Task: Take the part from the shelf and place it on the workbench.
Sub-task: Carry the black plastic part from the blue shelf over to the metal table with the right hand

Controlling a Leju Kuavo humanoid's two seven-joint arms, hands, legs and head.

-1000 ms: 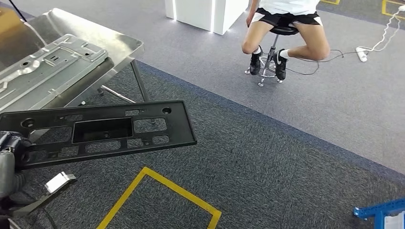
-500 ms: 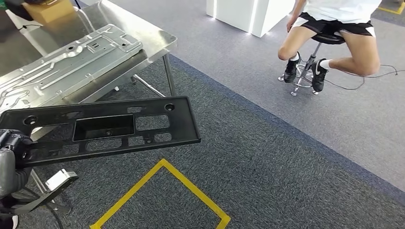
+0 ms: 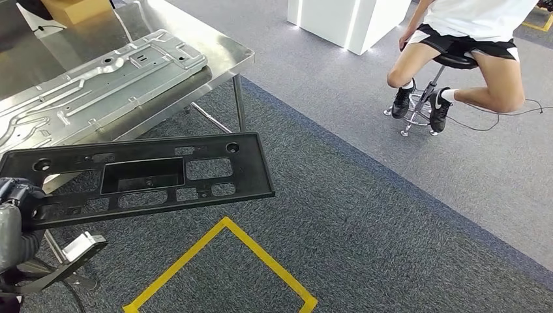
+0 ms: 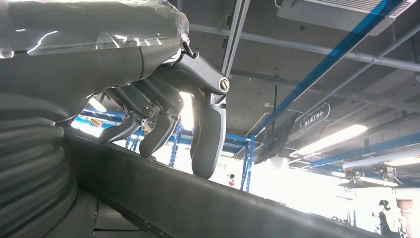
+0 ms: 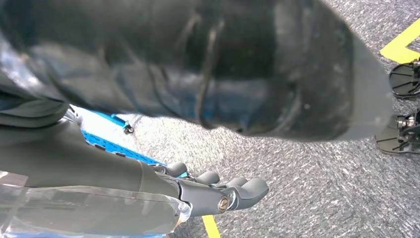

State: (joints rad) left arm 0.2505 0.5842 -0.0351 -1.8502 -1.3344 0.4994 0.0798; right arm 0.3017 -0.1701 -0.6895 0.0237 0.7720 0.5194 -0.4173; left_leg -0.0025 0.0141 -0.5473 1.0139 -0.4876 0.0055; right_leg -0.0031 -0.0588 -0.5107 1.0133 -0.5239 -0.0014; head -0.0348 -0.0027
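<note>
While the left hand (image 3: 14, 205) grips one short end of the black part (image 3: 140, 175), that part juts out roughly level over the dark grey carpet (image 3: 365, 228), clear of the table (image 3: 195, 39). Seen from the head view, the part is a long flat plastic panel with a rectangular recess near its middle, several smaller cut-outs and a round hole near each upper corner. Its near edge hangs above a square marked in yellow tape (image 3: 225, 225) on the carpet. From the left wrist view, dark fingers (image 4: 208, 134) curl down over the panel's black edge (image 4: 198, 203); thumb side hidden.

Table: stainless steel, up and to the left of the part. A pressed silver metal sheet (image 3: 98, 85) lies flat on it, reaching close to the near edge. A cardboard box (image 3: 72, 8) sits at the far end of the table.

Right hand (image 5: 218, 191): hangs over the carpet, fingers held loosely together and slightly curled, nothing in them. Blue frame (image 5: 114, 141) behind it.

A person (image 3: 469, 45) sits on a wheeled stool (image 3: 424, 98) on the lighter carpet, well apart from the robot. White block (image 3: 339, 19) beside them.
</note>
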